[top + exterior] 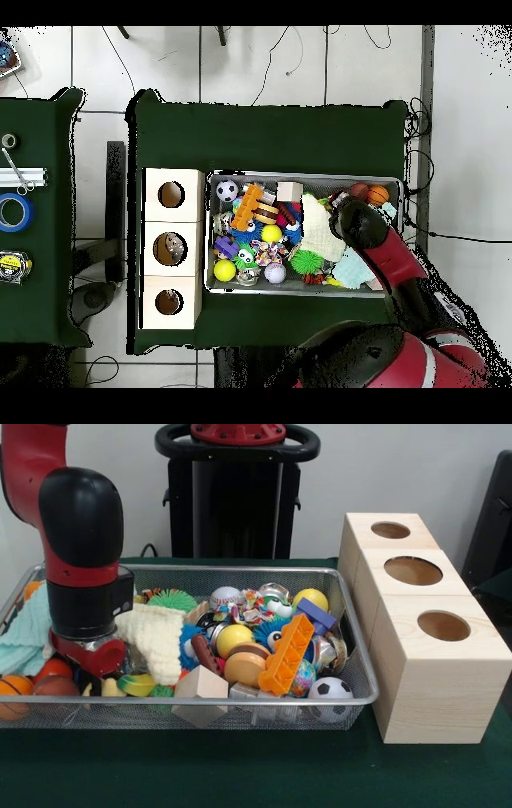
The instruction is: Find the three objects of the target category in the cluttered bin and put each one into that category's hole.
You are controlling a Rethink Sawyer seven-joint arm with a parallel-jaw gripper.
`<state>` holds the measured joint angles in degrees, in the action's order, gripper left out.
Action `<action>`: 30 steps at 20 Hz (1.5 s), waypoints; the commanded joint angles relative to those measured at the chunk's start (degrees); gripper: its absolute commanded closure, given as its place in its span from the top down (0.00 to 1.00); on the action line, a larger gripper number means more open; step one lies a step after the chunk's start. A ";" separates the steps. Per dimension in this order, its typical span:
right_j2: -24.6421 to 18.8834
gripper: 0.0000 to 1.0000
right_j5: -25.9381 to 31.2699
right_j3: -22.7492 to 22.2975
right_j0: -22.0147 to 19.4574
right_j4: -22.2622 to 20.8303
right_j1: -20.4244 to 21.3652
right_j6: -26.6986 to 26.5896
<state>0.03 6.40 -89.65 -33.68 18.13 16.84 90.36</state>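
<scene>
Gripper [90, 652] sat low in the wire-mesh bin [240, 570], beside a cream knit cloth [156, 636] — finger state could not be told. Smallest hole [390, 530] — far cube, something grey inside.

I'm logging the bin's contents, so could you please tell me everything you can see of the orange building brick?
The orange building brick is a long plastic block with a double row of round studs. It lies tilted on top of the clutter in the bin, right of middle in the front view, leaning over a toy burger and beside a yellow ball. A blue block sits by its upper end. Nothing grips it.
</scene>
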 commanded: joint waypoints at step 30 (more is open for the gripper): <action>8.17 0.00 27.58 -15.84 8.89 -7.58 22.16 11.48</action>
<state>1.35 11.78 -99.47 -30.75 10.65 26.10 90.36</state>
